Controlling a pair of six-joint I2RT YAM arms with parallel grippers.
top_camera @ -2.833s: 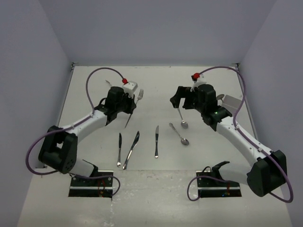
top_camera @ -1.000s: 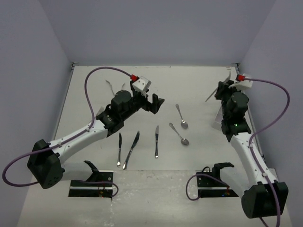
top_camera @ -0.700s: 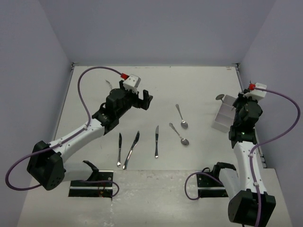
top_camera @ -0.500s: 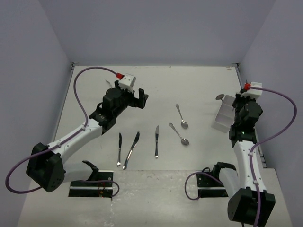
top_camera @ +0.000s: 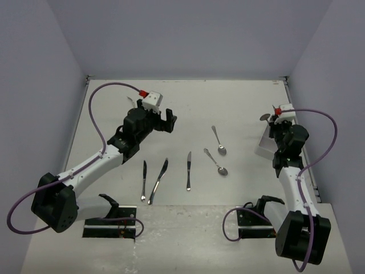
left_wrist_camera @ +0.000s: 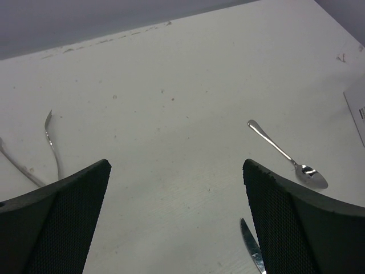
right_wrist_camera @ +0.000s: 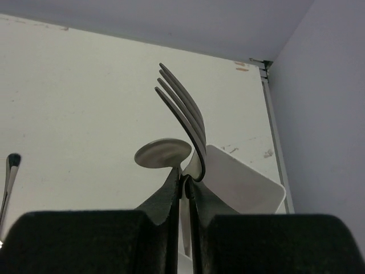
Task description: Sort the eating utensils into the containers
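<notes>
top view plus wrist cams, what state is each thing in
left tool: open, empty, above table
right tool: shut on fork
fork: held, tines up
container: upright, one spoon leaning in it
loose spoons: lying flat on table
knives: lying flat on table

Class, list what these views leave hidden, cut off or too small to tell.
- Handle of the fork: right wrist view, hidden between the right jaws.
- Inside of the container: right wrist view, jaws block it; top view, right arm covers it.
- Rest of the knife: left wrist view, cut by the bottom edge.
- Kind of utensil beyond the left arm: top view, too small.
</notes>
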